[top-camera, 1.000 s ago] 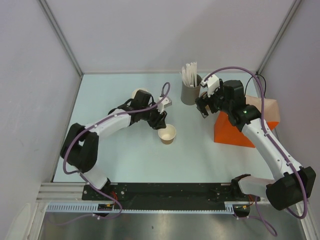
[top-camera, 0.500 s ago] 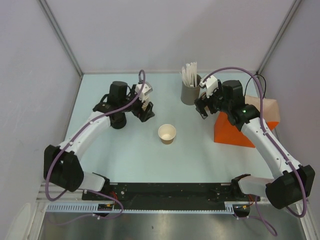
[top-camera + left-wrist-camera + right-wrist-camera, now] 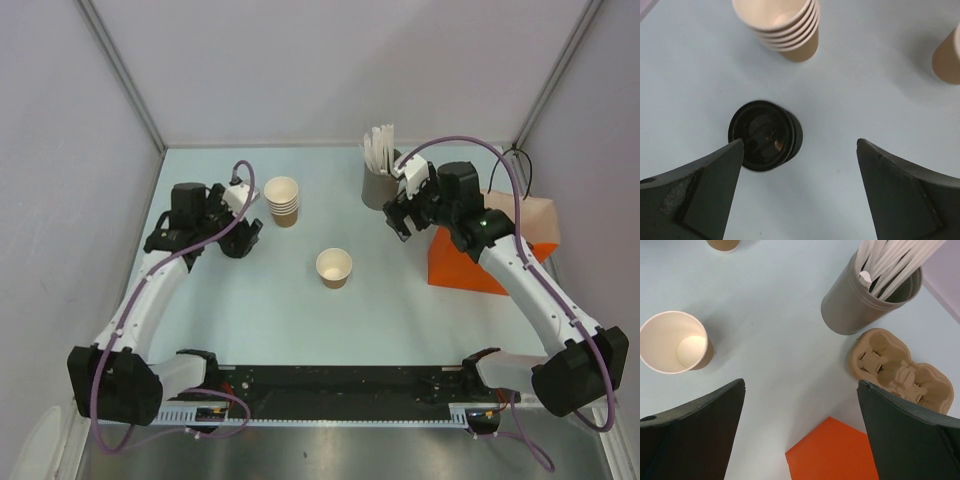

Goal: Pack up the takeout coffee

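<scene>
Your left gripper point(image 3: 800, 145) gapes empty over what looks like stacked black lids point(image 3: 765, 136). Your right gripper point(image 3: 801, 383), equally wide, holds nothing.

You've got bright, even overhead light on the pale desk point(image 3: 400, 320), with no glare or hot spots. Shadows are soft and faint, e.g. beside the cup stack point(image 3: 782, 25). In the left wrist view, the black lid stack point(image 3: 765, 136) looks slightly smeared at its rim. The left fingers point(image 3: 695, 200) are dark, crisp-edged wedges with some visible detail. The top view is sharp.
</scene>
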### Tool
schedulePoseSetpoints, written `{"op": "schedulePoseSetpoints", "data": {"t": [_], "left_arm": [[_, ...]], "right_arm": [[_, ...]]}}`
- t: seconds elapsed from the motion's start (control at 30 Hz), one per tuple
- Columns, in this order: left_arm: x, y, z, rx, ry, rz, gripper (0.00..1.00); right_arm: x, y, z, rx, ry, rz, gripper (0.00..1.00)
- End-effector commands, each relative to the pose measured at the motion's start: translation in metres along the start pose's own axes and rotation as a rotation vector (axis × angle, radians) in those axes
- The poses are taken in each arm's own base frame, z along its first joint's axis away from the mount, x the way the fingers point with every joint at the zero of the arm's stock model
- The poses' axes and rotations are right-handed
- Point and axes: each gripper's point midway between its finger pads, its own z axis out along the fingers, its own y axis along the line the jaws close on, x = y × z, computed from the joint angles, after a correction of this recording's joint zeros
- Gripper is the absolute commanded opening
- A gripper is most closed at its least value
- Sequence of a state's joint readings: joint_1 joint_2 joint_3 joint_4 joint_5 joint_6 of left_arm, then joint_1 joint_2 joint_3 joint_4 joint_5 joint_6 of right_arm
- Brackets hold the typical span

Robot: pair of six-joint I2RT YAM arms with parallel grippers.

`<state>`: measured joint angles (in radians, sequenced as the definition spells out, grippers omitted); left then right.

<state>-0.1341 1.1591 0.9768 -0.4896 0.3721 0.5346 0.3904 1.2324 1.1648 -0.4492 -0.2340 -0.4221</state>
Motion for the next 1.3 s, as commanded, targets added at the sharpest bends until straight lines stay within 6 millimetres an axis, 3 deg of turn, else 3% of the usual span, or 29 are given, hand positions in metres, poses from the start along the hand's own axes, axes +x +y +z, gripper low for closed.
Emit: {"op": "schedulePoseSetpoints", "data": {"t": [0.0, 0.13, 0.27, 0.73, 1.27], "left_arm": [[0.013, 0.003, -0.017, -0.007, -0.014, 0.057, 1.0], [0.025, -0.012, -0.011, 0.054, -0.017, 0.072, 0.99], [0.024, -0.015, -0.002, 0.086, -0.039, 0.059, 0.97], [0.032, 0.021, 0.03, -0.005, 0.029, 0.036, 0.89], [0.051, 0.028, 0.054, 0.001, 0.091, 0.02, 0.7]], "right_arm": [[-0.01, 0.007, -0.003, -0.014, -0.031, -0.032, 1.0], [-0.012, 0.014, -0.003, -0.031, -0.036, -0.04, 1.0], [-0.011, 0.017, 0.001, -0.049, -0.033, -0.029, 1.0], [-0.006, 0.018, 0.005, -0.054, -0.014, -0.033, 1.0], [-0.004, 0.017, 0.006, -0.05, -0.009, -0.028, 1.0]]}}
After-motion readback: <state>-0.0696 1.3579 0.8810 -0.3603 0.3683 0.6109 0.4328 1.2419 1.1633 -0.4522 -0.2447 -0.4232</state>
